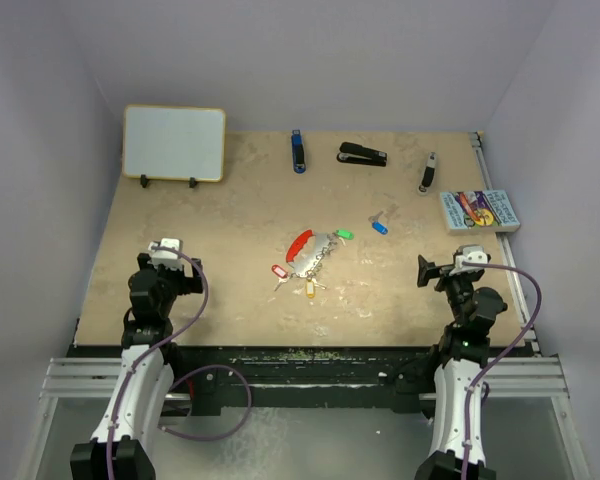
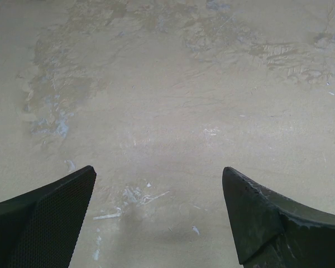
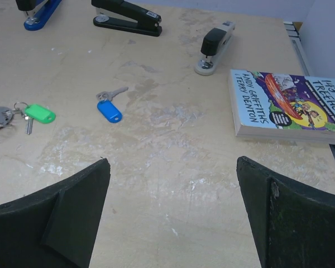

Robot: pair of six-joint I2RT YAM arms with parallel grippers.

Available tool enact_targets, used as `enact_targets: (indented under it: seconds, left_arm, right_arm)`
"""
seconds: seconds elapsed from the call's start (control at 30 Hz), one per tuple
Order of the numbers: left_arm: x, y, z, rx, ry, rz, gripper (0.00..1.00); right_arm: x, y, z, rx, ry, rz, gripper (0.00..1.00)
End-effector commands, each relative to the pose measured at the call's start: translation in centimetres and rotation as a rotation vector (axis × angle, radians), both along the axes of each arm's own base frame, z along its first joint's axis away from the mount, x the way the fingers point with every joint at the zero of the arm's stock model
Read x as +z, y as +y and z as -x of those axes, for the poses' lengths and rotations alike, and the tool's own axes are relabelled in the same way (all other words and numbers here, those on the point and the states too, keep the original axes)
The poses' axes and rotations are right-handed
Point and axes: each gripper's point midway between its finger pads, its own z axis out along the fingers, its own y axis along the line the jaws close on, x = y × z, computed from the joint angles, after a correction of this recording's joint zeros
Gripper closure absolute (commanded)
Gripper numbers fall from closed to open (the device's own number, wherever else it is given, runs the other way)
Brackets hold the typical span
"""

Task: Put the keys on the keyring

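Both hands released, empty: left hand point(image 2: 159, 180), right hand point(image 3: 173, 164). Keyring point(image 1: 300, 243) at desk point(image 1: 180, 220) centre, most keys point(image 3: 39, 114) clustered by it. Blue key point(image 3: 109, 109) loose, right of keyring, nearer right hand; axis slants, tag end toward hand. R arm likely first.

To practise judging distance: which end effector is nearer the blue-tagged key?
Right. The blue-tagged key lies just ahead-left of the right end effector; the left end effector hangs far off, beyond the keyring.

**Q:** Left side status?
**A:** I read the left arm point(image 1: 145, 335) folded by the near-left corner of the bench point(image 1: 230, 210), left gripper point(image 2: 158, 173) jaws apart.
**Q:** Right side?
**A:** Right arm point(image 1: 467, 335) at the near-right corner, right gripper point(image 3: 173, 162) jaws apart.
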Motion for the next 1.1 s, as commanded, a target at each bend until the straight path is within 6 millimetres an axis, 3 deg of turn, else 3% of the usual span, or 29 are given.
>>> enact_targets:
  seconds: [0.0,0.7,0.87,0.97,1.07]
  left_arm:
    - [2.9,-0.2,-1.0,-0.01,-0.089,0.015,0.02]
    - [2.9,-0.7,-1.1,-0.045,-0.083,0.009,0.02]
    - [4.9,-0.9,-1.9,-0.061,-0.081,0.01,0.02]
    - [5.9,-1.4,-2.7,-0.113,-0.004,-0.003,0.02]
    - [8.4,-1.2,-4.0,-0.125,-0.01,-0.024,0.02]
  right_arm:
    - [1.6,0.0,-0.2,0.011,-0.05,0.028,0.0]
    - [1.5,0.0,-0.2,0.009,-0.049,0.027,0.0]
    - [1.6,0.0,-0.3,0.007,-0.054,0.027,0.0]
    - [3.6,0.0,-0.4,0.009,-0.049,0.019,0.0]
    - [7.9,-1.9,-0.9,-0.107,-0.02,-0.054,0.0]
